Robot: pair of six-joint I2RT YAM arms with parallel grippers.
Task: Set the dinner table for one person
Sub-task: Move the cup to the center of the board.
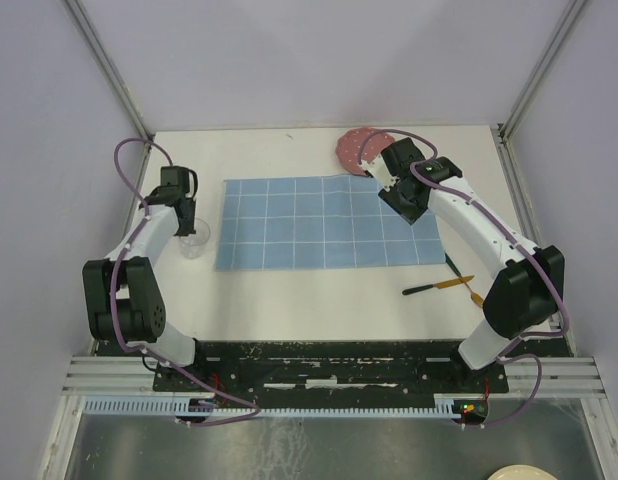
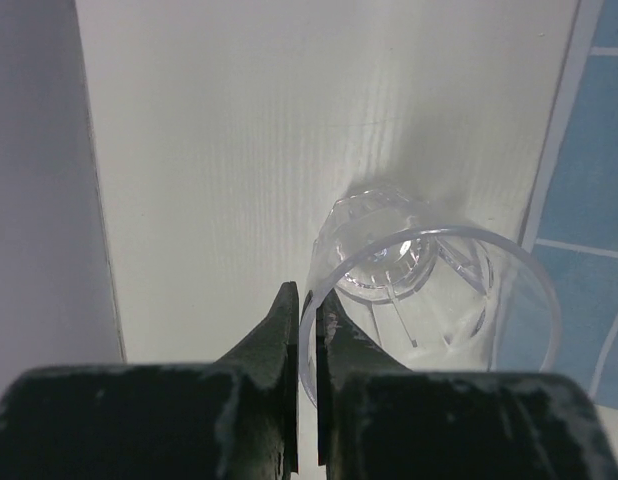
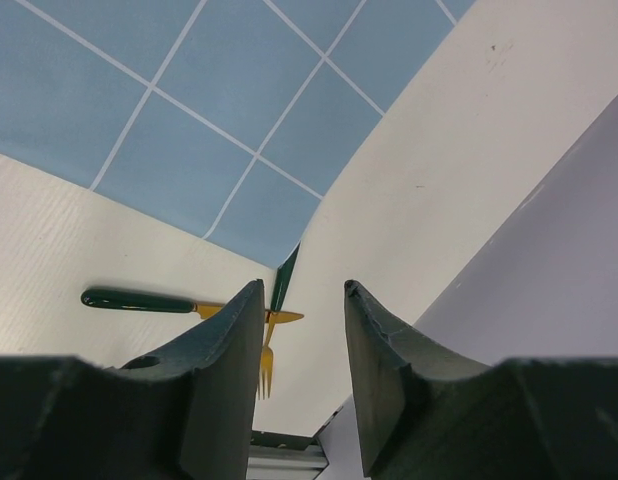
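Left hand is pinched shut on the near wall of the one clear cup, upright on the white desk. The single blue placemat lies just to its right, so this arm is nearer. Right hand, parted and empty, hangs over the placemat's corner near one red plate. Two utensils, a fork and a green-handled piece, lie back toward its base.

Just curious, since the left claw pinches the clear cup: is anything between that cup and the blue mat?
Nothing visible. The left gripper is shut on the rim of the cup, and only a strip of bare white table separates it from the placemat.
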